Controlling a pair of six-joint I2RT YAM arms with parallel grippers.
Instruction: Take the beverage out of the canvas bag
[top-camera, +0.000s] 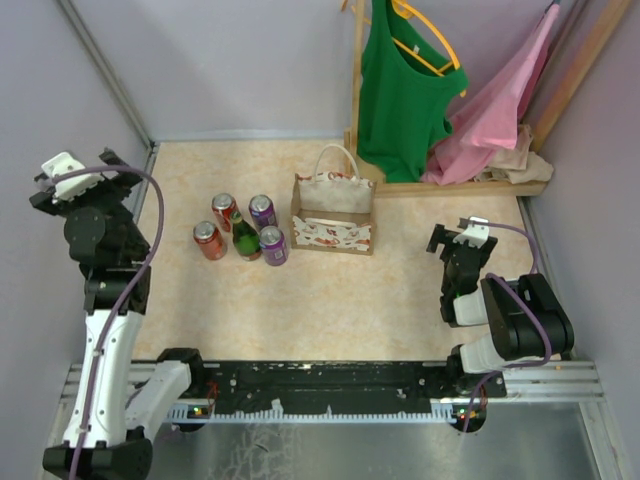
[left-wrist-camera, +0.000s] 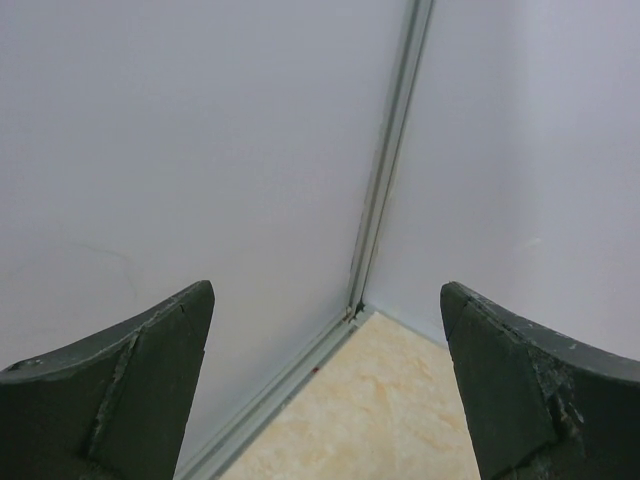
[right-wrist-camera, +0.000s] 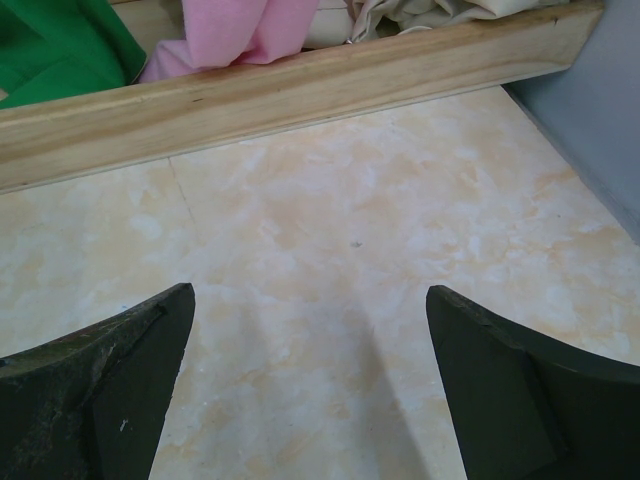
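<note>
The canvas bag (top-camera: 333, 216) stands upright at the middle back of the table, cream with a red pattern, handles up. I see no beverage inside its open top. Several drinks stand just left of it: two red cans (top-camera: 223, 211), two purple cans (top-camera: 273, 245) and a green bottle (top-camera: 245, 237). My left gripper (top-camera: 110, 170) is raised at the far left, open and empty, facing the back-left wall corner (left-wrist-camera: 357, 305). My right gripper (top-camera: 450, 242) is open and empty, low over the table right of the bag.
A wooden rack base (top-camera: 450, 186) runs behind the bag at the back right and shows in the right wrist view (right-wrist-camera: 300, 95). A green sleeveless top (top-camera: 400, 90) and a pink garment (top-camera: 500, 110) hang over it. Walls enclose the table.
</note>
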